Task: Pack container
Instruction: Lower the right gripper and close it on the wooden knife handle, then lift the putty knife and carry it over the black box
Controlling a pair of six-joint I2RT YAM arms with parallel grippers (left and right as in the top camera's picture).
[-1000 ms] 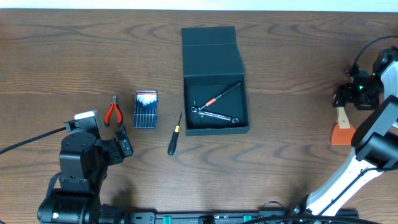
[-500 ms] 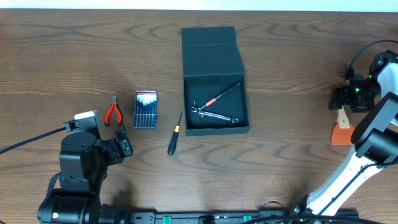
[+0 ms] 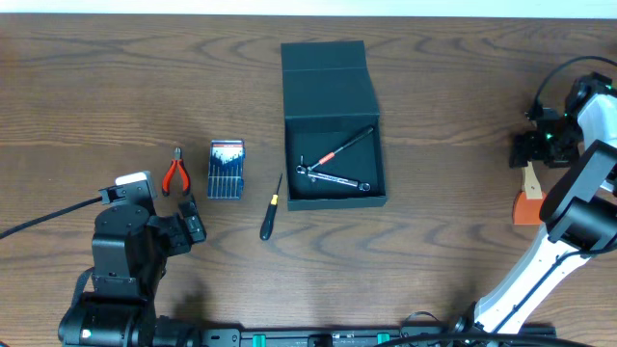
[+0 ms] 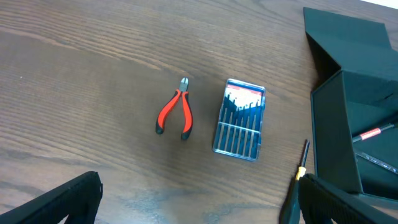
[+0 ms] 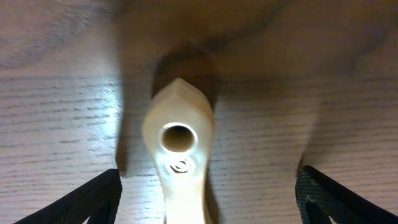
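Observation:
The dark teal container (image 3: 326, 77) stands open at the table's middle, lid flap folded back; it also shows in the left wrist view (image 4: 333, 124). Inside lie a silver wrench (image 3: 333, 177) and a red-and-black screwdriver (image 3: 345, 145). Left of it lie a black-and-yellow screwdriver (image 3: 271, 207), a blue bit case (image 3: 227, 170) and red pliers (image 3: 174, 173). My left gripper (image 4: 199, 208) is open and empty, low at the front left, short of these tools. My right gripper (image 5: 208, 202) is open, straddling the wooden handle (image 5: 178, 149) of an orange-bladed scraper (image 3: 528, 207) at the far right.
The left wrist view shows the pliers (image 4: 174, 115), the bit case (image 4: 240, 119) and the screwdriver tip (image 4: 303, 165) on bare wood. The table's front edge runs below my left arm.
My right gripper has shifted slightly left and towards the back over the scraper handle. The left arm and the tools have not moved.

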